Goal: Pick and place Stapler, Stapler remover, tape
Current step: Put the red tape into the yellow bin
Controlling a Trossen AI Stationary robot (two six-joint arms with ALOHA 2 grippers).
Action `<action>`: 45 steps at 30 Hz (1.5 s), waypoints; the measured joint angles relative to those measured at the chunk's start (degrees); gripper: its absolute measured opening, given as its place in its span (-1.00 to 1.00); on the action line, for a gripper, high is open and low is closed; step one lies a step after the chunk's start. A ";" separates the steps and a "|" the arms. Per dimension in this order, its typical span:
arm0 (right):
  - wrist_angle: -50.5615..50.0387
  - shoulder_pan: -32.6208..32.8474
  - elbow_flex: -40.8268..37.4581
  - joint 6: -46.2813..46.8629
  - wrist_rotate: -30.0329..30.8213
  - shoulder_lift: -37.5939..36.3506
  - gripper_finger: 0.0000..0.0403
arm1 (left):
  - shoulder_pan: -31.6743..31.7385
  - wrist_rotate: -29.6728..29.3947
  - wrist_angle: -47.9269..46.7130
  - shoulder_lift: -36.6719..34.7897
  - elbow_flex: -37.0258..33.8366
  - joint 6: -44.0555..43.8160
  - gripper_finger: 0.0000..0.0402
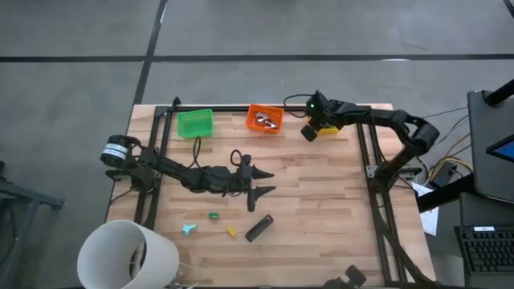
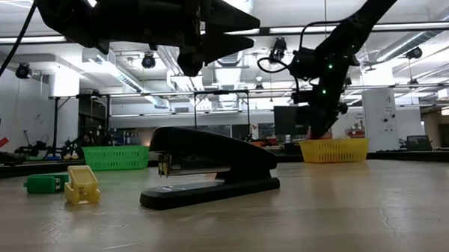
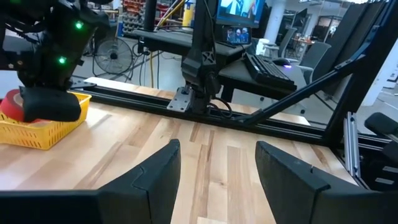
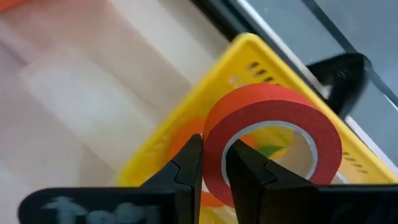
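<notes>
The black stapler rests on its base near the table's near edge, and no gripper touches it. A red-orange tape roll is in my right gripper, which hovers over the yellow basket at the far edge. My left gripper is open above mid-table, on the far side of the stapler. Small green, yellow and teal pieces lie left of the stapler. My right gripper holds the red-orange roll by its ring wall, one finger inside the open centre and one outside. The roll is lifted clear above the yellow basket, its open centre facing the wrist camera.
A green bin and an orange bin holding small items stand at the far edge. Another orange roll lies in the yellow basket. A white round container sits at the near left corner. Bare wood lies right of the stapler.
</notes>
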 joint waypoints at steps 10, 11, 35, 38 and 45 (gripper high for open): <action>-1.60 1.19 -0.13 0.18 0.60 0.11 -0.73 | 0.13 -0.02 0.00 0.00 0.00 0.04 0.04; -1.67 1.19 -0.13 0.12 0.69 0.11 -0.73 | 0.13 -0.02 0.00 0.00 0.02 0.04 0.04; -2.31 1.14 -0.46 0.06 2.26 -0.28 -0.73 | 0.13 -0.20 0.00 0.00 0.04 0.04 0.04; -2.26 1.01 -0.46 0.31 2.13 -0.28 -0.73 | 0.14 -0.20 -0.18 0.00 0.04 0.02 0.04; -3.53 1.03 -0.46 0.14 1.62 -0.28 -0.56 | 0.13 -0.17 -0.48 0.00 0.04 0.37 0.04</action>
